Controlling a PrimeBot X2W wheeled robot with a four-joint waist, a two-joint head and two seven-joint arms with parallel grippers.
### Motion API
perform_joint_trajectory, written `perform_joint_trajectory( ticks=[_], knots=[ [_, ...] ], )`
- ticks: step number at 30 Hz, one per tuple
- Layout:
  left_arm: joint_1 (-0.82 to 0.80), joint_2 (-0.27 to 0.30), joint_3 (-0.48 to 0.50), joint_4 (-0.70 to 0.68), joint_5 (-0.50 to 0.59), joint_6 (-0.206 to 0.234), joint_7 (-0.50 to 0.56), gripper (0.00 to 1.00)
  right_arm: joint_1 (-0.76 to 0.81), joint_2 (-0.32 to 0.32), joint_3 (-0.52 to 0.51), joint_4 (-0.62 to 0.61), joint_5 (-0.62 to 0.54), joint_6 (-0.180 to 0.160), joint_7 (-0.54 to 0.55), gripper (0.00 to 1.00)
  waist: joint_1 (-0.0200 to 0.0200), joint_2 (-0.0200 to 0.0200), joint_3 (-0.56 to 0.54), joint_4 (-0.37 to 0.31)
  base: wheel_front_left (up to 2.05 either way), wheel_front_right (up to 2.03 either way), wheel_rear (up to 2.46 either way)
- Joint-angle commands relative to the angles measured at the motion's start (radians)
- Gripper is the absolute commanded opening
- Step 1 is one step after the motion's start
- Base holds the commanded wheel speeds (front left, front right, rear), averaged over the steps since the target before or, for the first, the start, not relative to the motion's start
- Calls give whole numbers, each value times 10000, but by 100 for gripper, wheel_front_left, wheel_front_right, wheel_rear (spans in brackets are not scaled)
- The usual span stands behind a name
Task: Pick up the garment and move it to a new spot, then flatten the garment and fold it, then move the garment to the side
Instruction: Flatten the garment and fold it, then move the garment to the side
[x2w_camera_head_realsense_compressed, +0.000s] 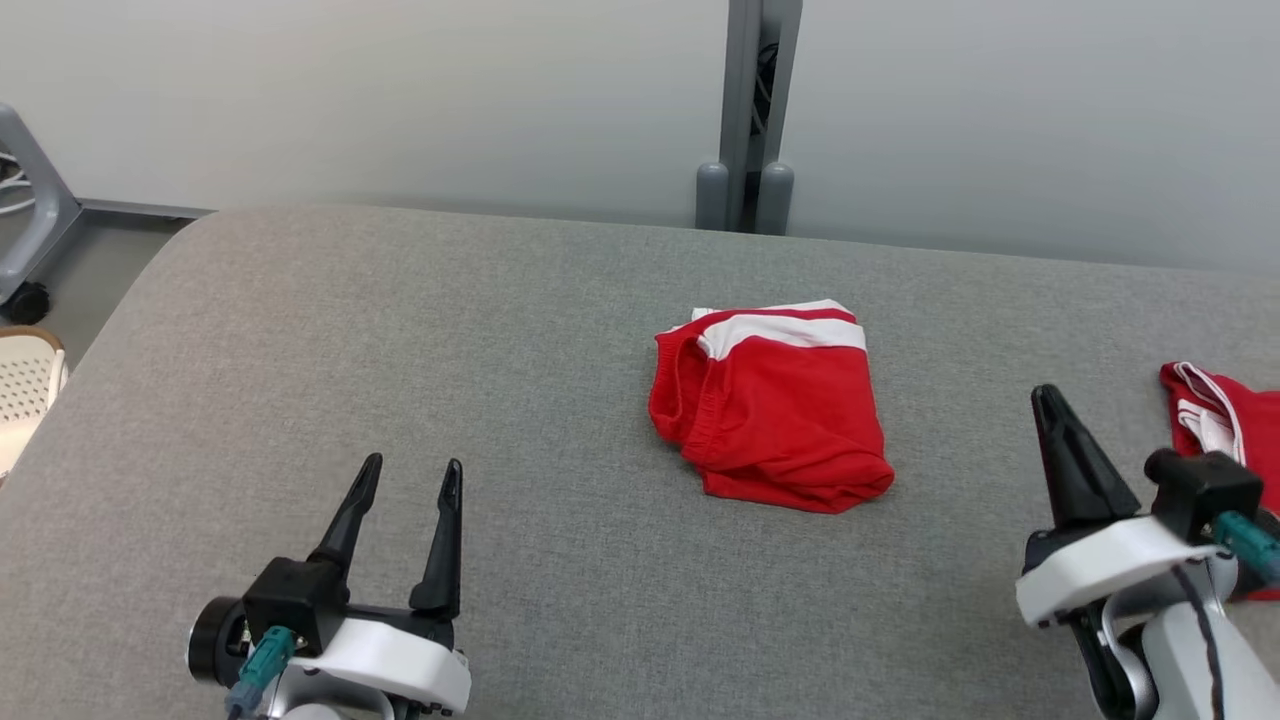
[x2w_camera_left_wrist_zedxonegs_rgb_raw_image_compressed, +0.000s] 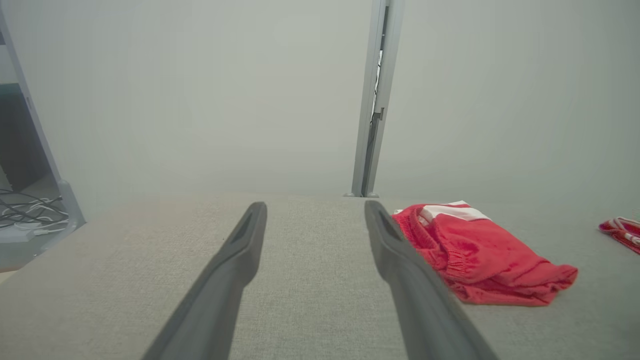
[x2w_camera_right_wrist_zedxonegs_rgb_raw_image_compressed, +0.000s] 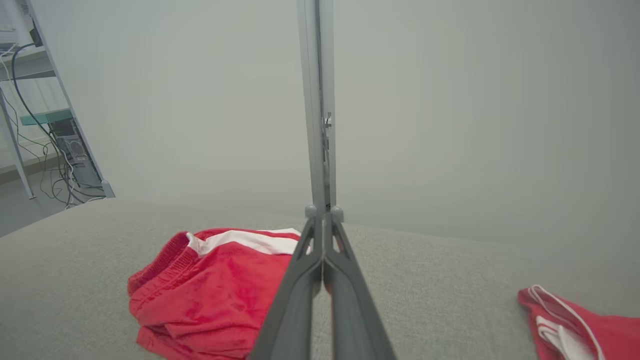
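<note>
A red garment (x2w_camera_head_realsense_compressed: 772, 410) with a white stripe lies folded in a compact bundle at the middle of the grey padded table (x2w_camera_head_realsense_compressed: 400, 350). It also appears right of my left fingers as the garment (x2w_camera_left_wrist_zedxonegs_rgb_raw_image_compressed: 480, 255) and left of my right fingers as the garment (x2w_camera_right_wrist_zedxonegs_rgb_raw_image_compressed: 215, 285). My left gripper (x2w_camera_head_realsense_compressed: 407, 485) hovers open at the lower left, well clear of the cloth, with nothing between its fingers (x2w_camera_left_wrist_zedxonegs_rgb_raw_image_compressed: 240, 250). My right gripper (x2w_camera_head_realsense_compressed: 1048, 400) is shut at the lower right, empty, with its fingers (x2w_camera_right_wrist_zedxonegs_rgb_raw_image_compressed: 322, 250) pressed together.
A second red and white garment (x2w_camera_head_realsense_compressed: 1225, 420) lies at the table's right edge, beside my right wrist, also seen as red cloth (x2w_camera_right_wrist_zedxonegs_rgb_raw_image_compressed: 575, 330). A grey partition post (x2w_camera_head_realsense_compressed: 748, 120) stands behind the table. A white perforated basket (x2w_camera_head_realsense_compressed: 25, 390) sits off the left edge.
</note>
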Motion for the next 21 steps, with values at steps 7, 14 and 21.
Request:
perform_joint_trajectory(
  ticks=[7,14,21],
  knots=[
    [464,43,-238,177,79,-17,-32,100,1448,973,-1030,-664,-1558,2,-37,100,0,0,-247,-402,0,0,0],
    [624,41,-246,-193,385,213,-32,100,1733,1221,-897,-576,-1819,2,-39,100,0,0,-220,-553,0,0,0],
    [600,43,-209,-198,350,183,-32,100,1638,1257,-763,-330,-1453,2,-40,100,0,0,-194,-477,0,0,0]
  ],
)
